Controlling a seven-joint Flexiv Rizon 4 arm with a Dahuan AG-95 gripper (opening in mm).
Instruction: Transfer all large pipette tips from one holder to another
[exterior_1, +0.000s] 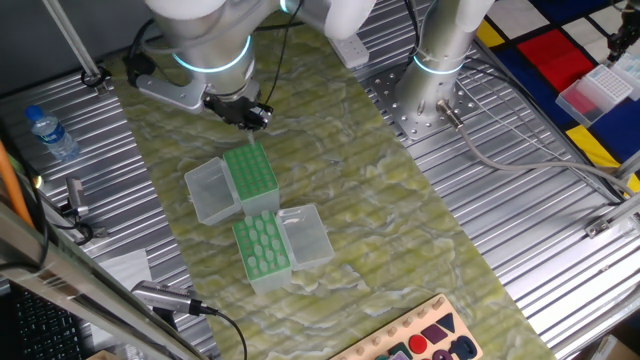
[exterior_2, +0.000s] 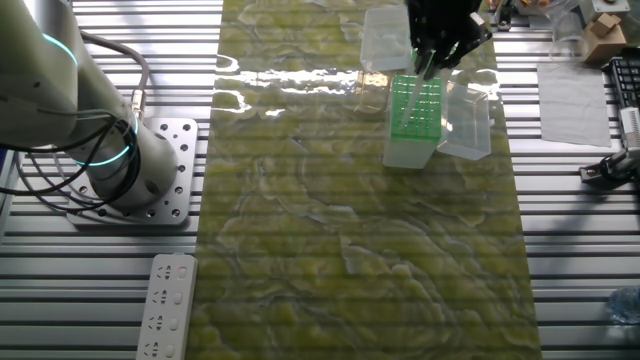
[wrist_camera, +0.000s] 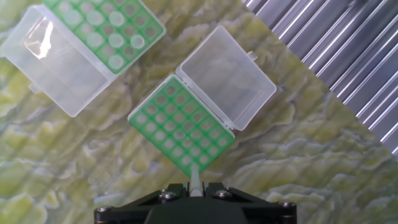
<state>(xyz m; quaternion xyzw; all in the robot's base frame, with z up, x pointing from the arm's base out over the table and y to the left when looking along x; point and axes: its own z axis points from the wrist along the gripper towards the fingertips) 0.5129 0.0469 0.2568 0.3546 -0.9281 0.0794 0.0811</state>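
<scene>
My gripper (wrist_camera: 195, 188) pinched one large pipette tip (wrist_camera: 194, 175), jaws closed on it, hovering above near corner of empty rack (wrist_camera: 181, 123). Needed tip vertical, centred over hole, slow descent. Remaining tips (wrist_camera: 107, 37) sat in far-left rack (wrist_camera: 145, 14).

Two open green racks (exterior_1: 255, 215) on mat, pincer (exterior_1: 250, 113) above far rack, water bottle (exterior_1: 50, 133) at left

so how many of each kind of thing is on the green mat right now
green tip racks: 2
clear hinged lids, open: 2
pipette tip held in the tool: 1
wooden shape board: 1
total: 6, leaving aside the tips seated in the far rack, too many cut off to count
</scene>
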